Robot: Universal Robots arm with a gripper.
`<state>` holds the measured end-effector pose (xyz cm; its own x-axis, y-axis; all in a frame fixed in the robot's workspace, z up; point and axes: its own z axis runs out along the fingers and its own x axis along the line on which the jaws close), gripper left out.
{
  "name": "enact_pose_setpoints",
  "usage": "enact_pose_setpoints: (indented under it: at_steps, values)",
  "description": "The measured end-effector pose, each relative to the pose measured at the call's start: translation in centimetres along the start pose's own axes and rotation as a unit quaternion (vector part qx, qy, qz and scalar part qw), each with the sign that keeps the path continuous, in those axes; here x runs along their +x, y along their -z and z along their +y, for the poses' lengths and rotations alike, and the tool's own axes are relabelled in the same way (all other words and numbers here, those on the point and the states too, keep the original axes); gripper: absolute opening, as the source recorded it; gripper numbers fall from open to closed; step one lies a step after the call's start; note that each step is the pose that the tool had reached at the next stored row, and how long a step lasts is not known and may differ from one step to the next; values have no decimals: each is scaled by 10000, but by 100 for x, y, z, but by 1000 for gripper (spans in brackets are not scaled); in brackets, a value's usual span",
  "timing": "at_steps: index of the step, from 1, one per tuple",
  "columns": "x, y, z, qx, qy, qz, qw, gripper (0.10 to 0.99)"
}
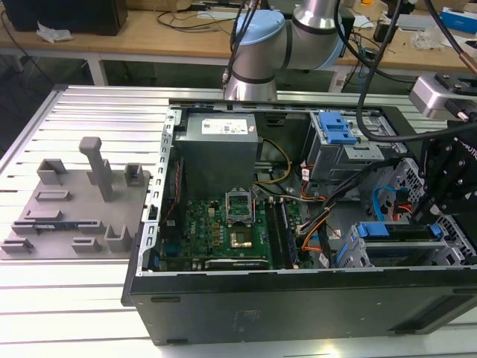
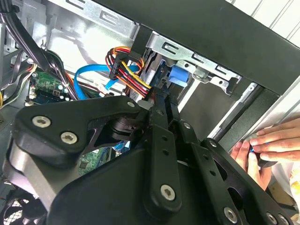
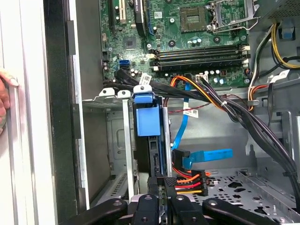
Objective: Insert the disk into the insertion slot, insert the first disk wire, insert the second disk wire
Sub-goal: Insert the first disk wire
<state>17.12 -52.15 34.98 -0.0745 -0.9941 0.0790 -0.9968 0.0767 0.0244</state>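
Holding my claw point(image 3: 163, 182) clenched on the wire plug point(image 3: 190, 185), I fear a crooked push could bend its pins.

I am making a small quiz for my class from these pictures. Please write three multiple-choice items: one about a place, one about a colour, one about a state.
1. Where is the disk? A) in the low grey insertion slot B) on the floor C) on a shelf
2. What colour is the flat cable beside the disk? A) red B) green C) blue
3. How is the computer case? A) closed B) open C) wrapped in cloth

Answers: 1 A, the exterior view shows it standing inside that cage. 2 C, it is bright blue in the first wrist view. 3 B, the green motherboard lies bare.
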Motion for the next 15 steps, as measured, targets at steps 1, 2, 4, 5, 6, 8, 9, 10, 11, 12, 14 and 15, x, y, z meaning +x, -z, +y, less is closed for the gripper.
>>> enact_pose_setpoints:
  at_steps: [1, 2, 4, 5, 6, 8, 9, 10, 11, 12, 14, 15]
  values:
    - [0, -1, 1, 0, -3, 0, 10000, 165]
    - [0, -6, 3, -1, -10, -1, 10000, 165]
    - [0, -10, 4, -1, -17, -1, 10000, 165]
    - [0, -11, 5, -2, -21, -1, 10000, 165]
    - [-1, -12, 5, -2, -22, -1, 10000, 165]
    - [-1, -12, 5, -2, -22, -1, 10000, 165]
    - [-1, -13, 5, -2, -22, -1, 10000, 165]
    - [-2, -14, 5, -2, -22, -1, 10000, 165]
    - [-2, -16, 5, -2, -22, -2, 10000, 165]
    - [-2, -19, 5, -2, -22, -1, 10000, 165]
    - [-2, -26, 4, -2, -22, -1, 10000, 165]
    - [-2, -30, 4, -2, -22, -1, 10000, 165]
